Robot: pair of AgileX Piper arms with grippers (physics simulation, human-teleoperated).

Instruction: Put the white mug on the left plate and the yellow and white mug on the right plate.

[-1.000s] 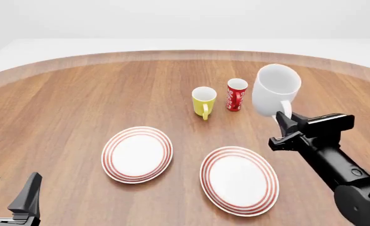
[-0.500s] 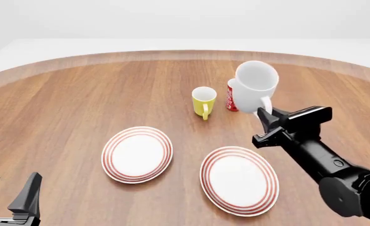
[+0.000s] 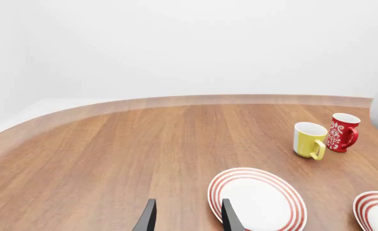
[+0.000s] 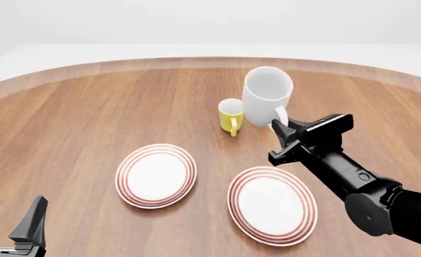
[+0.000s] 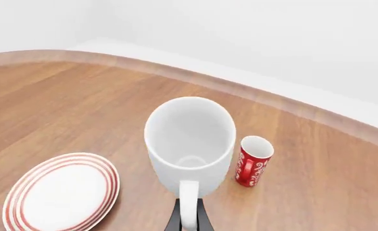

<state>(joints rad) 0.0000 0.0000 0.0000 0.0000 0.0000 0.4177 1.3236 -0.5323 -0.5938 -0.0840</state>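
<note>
Front view: right end effector clamps white mug by handle, mug raised above desk, beside yellow and white mug. Left end effector wide, holding nothing.

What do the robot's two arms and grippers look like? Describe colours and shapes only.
The right arm is matt black with rounded, chunky joint housings and a blocky black right gripper. The left gripper shows two dark, flat, tapering fingers. No cables or markings are visible.
</note>
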